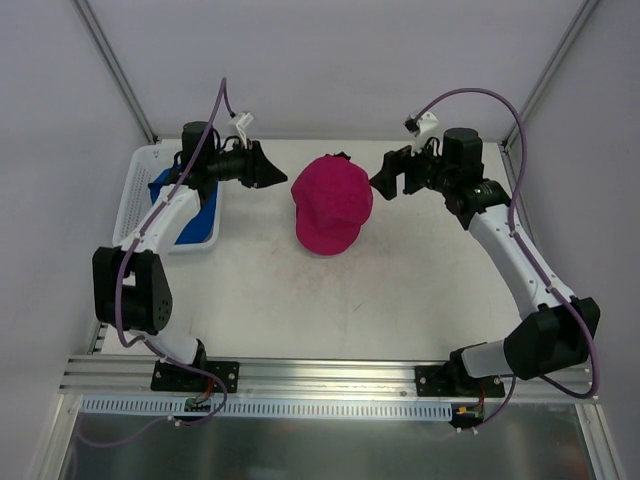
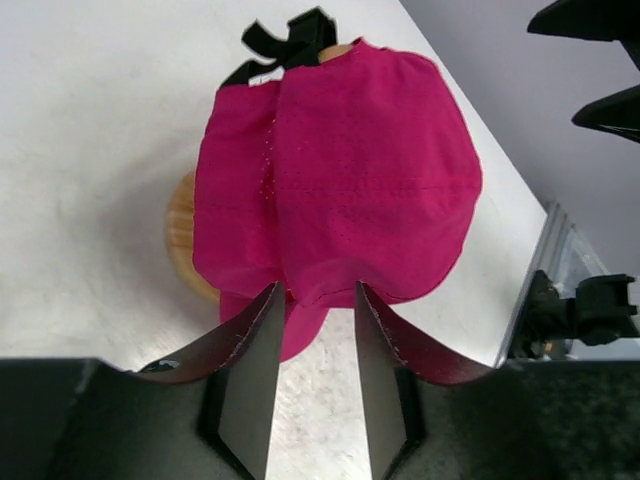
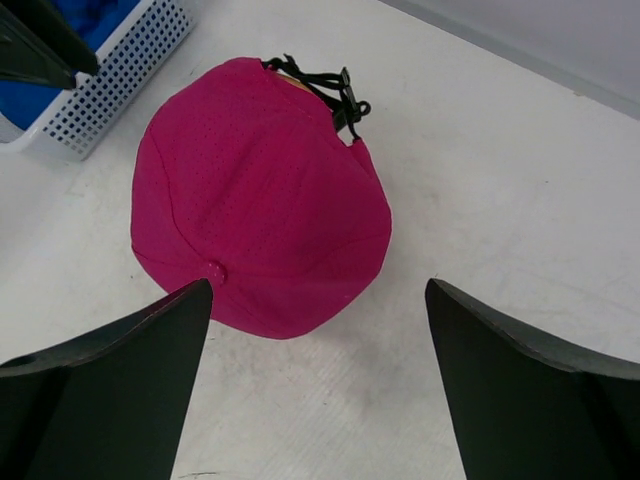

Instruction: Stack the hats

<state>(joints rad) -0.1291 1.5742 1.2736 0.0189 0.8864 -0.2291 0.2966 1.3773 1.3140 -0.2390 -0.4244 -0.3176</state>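
Note:
A magenta-pink hat [image 1: 332, 203] lies in the middle of the table, brim towards the arms, its black strap at the far side. In the left wrist view the hat [image 2: 330, 170] rests on a tan wooden disc [image 2: 181, 238], and a second pink layer shows under its near edge. My left gripper [image 1: 284, 171] is open just left of the hat; its fingertips [image 2: 272, 295] stop just short of the hat's edge. My right gripper [image 1: 379, 183] is wide open just right of the hat [image 3: 255, 190], empty. A blue hat [image 1: 196, 215] lies in the basket.
A white slatted basket [image 1: 134, 196] stands at the far left of the table, under the left arm; it also shows in the right wrist view [image 3: 125, 62]. Metal frame posts rise at both back corners. A rail runs along the near edge.

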